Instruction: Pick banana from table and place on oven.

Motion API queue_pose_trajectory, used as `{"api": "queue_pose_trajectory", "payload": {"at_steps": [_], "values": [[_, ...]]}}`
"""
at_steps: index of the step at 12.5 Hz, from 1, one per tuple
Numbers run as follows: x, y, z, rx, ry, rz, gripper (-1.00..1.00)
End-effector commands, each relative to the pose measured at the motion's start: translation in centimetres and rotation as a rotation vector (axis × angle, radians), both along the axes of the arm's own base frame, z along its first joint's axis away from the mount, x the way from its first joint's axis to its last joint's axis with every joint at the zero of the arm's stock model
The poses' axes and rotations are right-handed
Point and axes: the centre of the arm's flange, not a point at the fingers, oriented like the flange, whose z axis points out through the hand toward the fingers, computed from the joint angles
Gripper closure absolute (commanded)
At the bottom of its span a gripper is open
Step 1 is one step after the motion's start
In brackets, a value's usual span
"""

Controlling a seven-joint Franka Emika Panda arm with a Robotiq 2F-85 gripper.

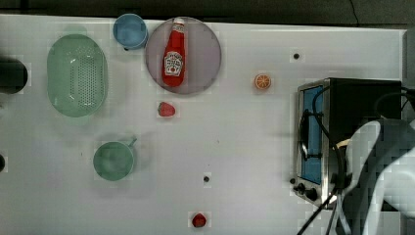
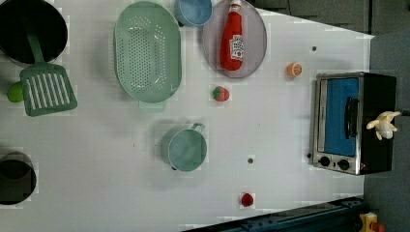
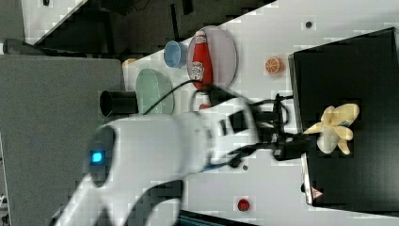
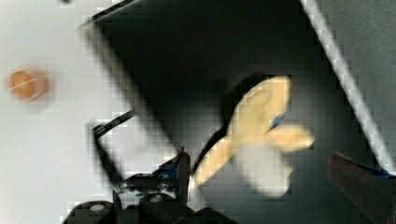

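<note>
The hand (image 4: 275, 172) hangs open just above the banana (image 3: 336, 127), its fingers (image 4: 183, 168) spread either side and off the peel. The banana lies on the oven's (image 3: 348, 70) black top. An orange slice (image 3: 272, 65) sits on the bench (image 1: 235, 137) nearby.
</note>
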Motion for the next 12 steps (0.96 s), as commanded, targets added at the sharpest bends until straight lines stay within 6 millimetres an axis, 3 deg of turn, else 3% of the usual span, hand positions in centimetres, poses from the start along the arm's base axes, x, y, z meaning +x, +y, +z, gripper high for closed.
{"api": "queue_pose_trajectory", "payload": {"at_steps": [1, 4, 9, 12], "values": [[0.8, 3.9, 8.1, 0.029, -0.054, 0.078, -1.0], [1.7, 10.4, 12.3, 0.074, -0.094, -0.064, -1.0], [2.8, 24.1, 14.3, 0.099, -0.024, -0.327, -1.0], [2.8, 28.7, 15.5, 0.092, -0.046, -0.42, -1.0]]}}
